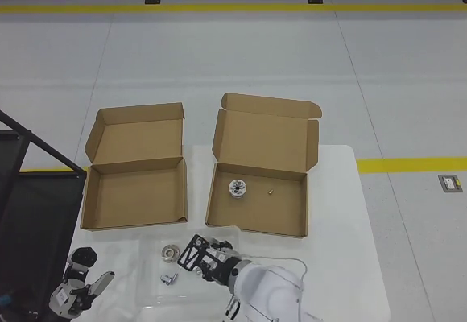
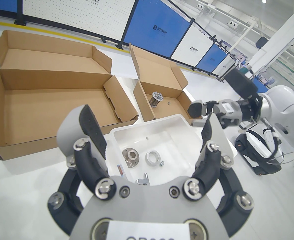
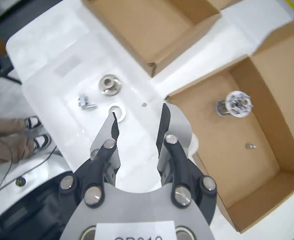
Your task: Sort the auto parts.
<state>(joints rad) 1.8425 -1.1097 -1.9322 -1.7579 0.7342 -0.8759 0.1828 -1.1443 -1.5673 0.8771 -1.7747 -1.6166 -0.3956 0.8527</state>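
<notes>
Your right gripper hangs over the white tray, jaws open. The ring lies flat just past one fingertip, off the gap's centre. Your left gripper, jaws also open, sits farther off.

A silver flanged metal hub, a flat silver metal ring and a small grey metal bracket lie apart in the shallow white plastic tray. A toothed metal cylinder and a tiny screw rest in the right-hand open brown cardboard box.
</notes>
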